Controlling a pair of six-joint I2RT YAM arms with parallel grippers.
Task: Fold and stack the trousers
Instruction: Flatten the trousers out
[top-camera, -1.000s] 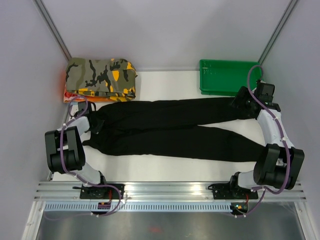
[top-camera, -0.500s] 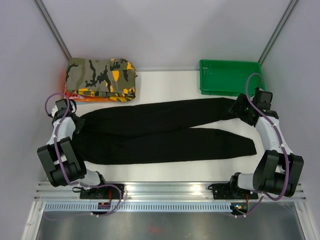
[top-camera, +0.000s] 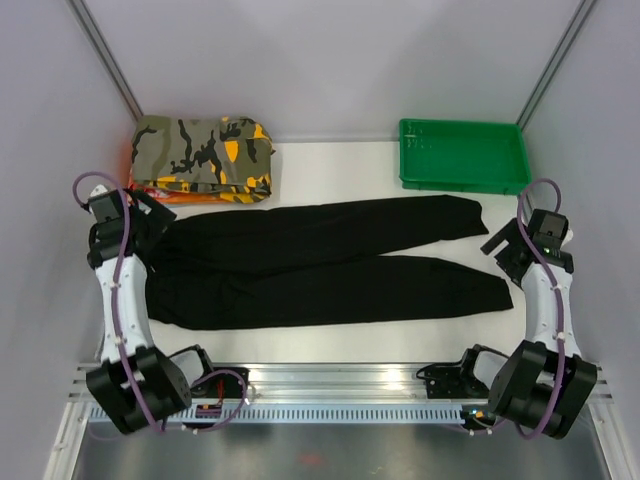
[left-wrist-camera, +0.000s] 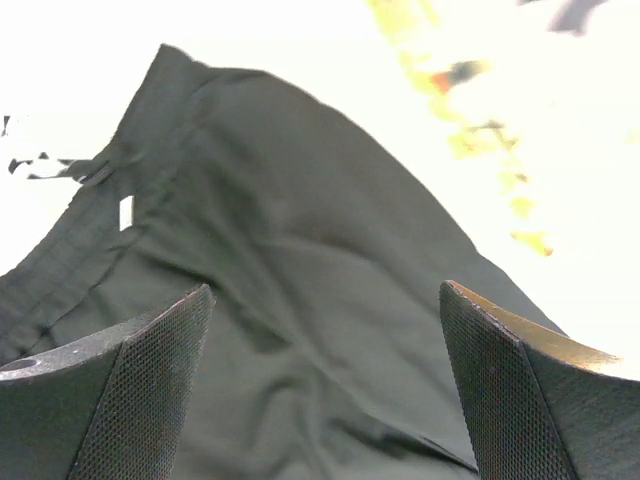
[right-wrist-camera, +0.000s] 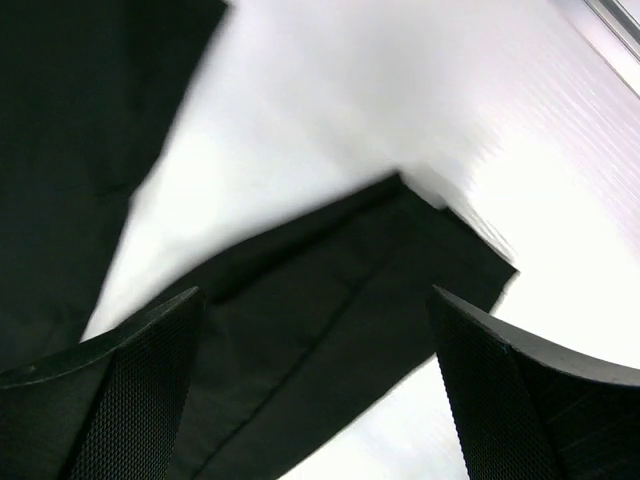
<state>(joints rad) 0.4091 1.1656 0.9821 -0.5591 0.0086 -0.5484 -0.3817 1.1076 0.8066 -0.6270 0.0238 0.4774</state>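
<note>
Both my grippers are spread wide and grip nothing. My left gripper (left-wrist-camera: 322, 300) hangs over the waist end of the trousers (top-camera: 320, 262), one finger on each side of the black cloth below. I cannot tell whether the tips touch it. In my left wrist view the waistband runs along the left of the cloth, with a small pale label on it.

The trousers lie flat on the white table (top-camera: 330, 345), stretched crosswise in front of me, with the waist toward my left arm and the two legs reaching toward my right. The legs lie side by side, with a thin wedge of table showing between them near the cuffs. The near leg reaches farther right than the far one.

My right gripper (right-wrist-camera: 315, 300) sits at the cuff end, just beside the end of the near leg. In its blurred wrist view one cuff lies between my open fingers and the other leg fills the upper left corner.

A folded camouflage garment (top-camera: 203, 155) rests at the far left, just beyond the waist and close to my left gripper. A green tray (top-camera: 462, 180) stands at the far right, a little beyond the far leg's cuff and apart from it
</note>
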